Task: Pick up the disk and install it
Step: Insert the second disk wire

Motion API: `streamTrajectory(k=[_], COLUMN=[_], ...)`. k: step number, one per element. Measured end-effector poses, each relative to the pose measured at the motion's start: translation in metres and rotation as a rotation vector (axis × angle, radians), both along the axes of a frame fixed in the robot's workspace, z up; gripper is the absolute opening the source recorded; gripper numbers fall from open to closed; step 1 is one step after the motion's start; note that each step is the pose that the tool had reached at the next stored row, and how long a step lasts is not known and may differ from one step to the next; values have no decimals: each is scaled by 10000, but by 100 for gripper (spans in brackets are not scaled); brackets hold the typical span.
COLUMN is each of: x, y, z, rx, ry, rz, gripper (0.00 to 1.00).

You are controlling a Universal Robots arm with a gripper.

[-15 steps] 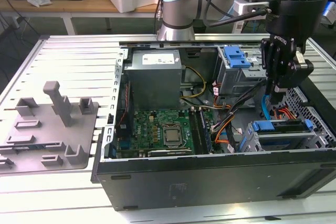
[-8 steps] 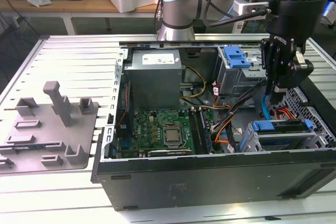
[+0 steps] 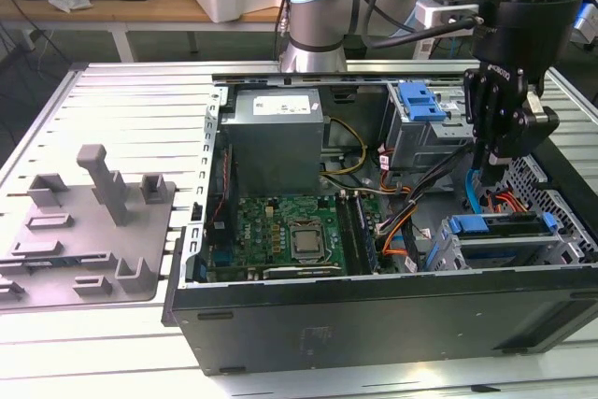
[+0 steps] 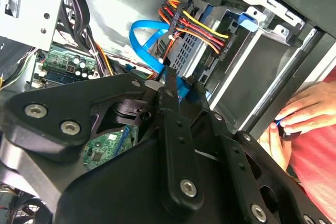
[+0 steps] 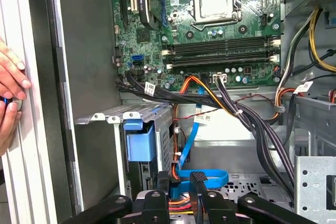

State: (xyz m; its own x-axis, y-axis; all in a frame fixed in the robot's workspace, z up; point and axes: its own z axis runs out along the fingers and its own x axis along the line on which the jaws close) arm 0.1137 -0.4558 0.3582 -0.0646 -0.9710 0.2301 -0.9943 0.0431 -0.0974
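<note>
Exterior view: pincer (image 3: 492,158) at right, jaws part open, above the installed disk (image 3: 495,225); both wrist views add a person's hand (image 5: 11,98).

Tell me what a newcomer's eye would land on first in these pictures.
The open computer case with its green motherboard bared in the middle. The black tool hangs over the drive bay at the exterior view's right, above a blue-framed disk. A person's hand rests outside the case wall in the first wrist view.
</note>
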Motion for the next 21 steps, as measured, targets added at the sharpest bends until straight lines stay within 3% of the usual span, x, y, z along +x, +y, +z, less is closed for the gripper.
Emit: streamTrajectory(k=[7,9,16,21], x=[-3,-4,-5,24], y=[-1,-1,-3,-6], z=[-2,-3,-4,-4], rx=[-2,-1,-2,-1], ry=[0,0,4,109], rz=[35,40,46,46], gripper=[29,16,16,16])
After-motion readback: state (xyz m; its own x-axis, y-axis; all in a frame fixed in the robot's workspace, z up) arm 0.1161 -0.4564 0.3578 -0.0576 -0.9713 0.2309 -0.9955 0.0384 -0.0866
